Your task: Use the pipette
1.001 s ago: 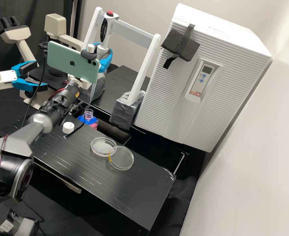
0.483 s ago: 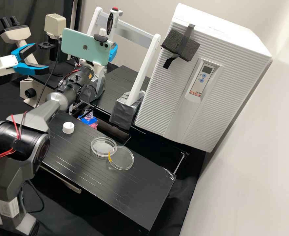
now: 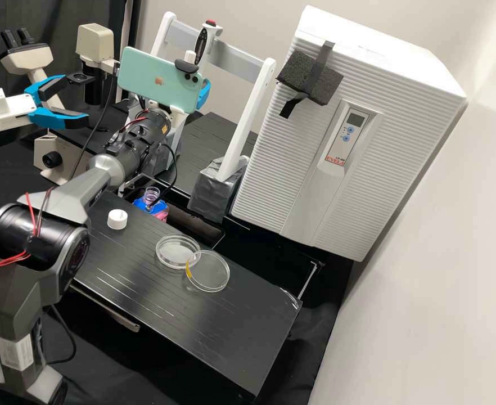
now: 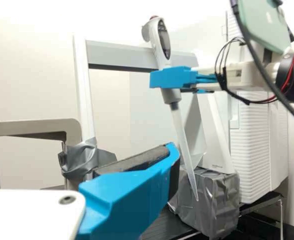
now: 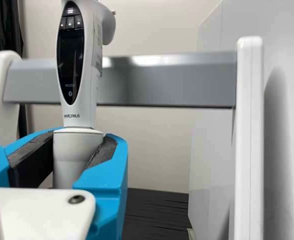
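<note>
Clamping pipette (image 5: 79, 65): right pincer (image 5: 69, 157) | pipette white, dark display, long clear tip | left pincer (image 3: 68, 100) agape, empty

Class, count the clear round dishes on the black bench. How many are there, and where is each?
2. One dish lies nearer the white cap; the other dish lies just beyond it, away from the cap, their rims meeting. None seems hidden.

Your high view looks forward and down over the black bench (image 3: 203, 326) from a fixed spot. Your left wrist camera faces the pipette (image 4: 162, 50) side-on from a little way off, while your right wrist camera sits close against its handle; all three views share the pipette and the white stand (image 3: 252, 112) behind it.
</note>
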### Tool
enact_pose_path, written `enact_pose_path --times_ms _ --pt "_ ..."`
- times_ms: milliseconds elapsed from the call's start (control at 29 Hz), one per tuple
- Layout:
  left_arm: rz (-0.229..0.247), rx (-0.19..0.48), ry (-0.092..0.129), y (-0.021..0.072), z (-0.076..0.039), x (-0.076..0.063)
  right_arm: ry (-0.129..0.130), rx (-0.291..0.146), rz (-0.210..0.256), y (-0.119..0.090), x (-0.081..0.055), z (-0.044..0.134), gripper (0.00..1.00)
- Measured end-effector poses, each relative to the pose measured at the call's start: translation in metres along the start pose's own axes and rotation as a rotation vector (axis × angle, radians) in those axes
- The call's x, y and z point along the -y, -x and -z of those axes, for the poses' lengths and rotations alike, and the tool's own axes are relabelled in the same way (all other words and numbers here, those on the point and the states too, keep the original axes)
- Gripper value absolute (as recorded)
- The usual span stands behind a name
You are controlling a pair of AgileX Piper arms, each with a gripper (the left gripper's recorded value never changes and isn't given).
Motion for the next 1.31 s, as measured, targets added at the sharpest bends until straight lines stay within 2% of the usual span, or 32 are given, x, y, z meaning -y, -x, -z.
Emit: enact_pose_path --times_ms 276,414,518,587,690,897,1311 --pt "0.0 0.0 0.0 0.0 0.0 0.0 -0.004 -0.038 -0.036 -0.001 -0.014 0.014 0.0" --pt "0.0 0.0 0.0 0.0 0.0 0.0 -0.02 -0.059 -0.061 -0.004 -0.021 0.022 0.0" --pt "0.0 0.0 0.0 0.0 0.0 0.0 -0.024 -0.053 -0.065 -0.011 -0.02 0.02 0.0" --pt "0.0 0.0 0.0 0.0 0.0 0.0 -0.026 -0.044 -0.059 -0.014 -0.018 0.018 0.0" --pt "0.0 0.0 0.0 0.0 0.0 0.0 -0.038 -0.014 -0.024 -0.02 -0.01 0.012 0.0" --pt "0.0 0.0 0.0 0.0 0.0 0.0 -0.036 0.031 0.044 -0.022 -0.002 0.005 0.0" --pt "0.0 0.0 0.0 0.0 0.0 0.0 -0.032 0.035 0.047 -0.022 0.0 0.004 0.0"
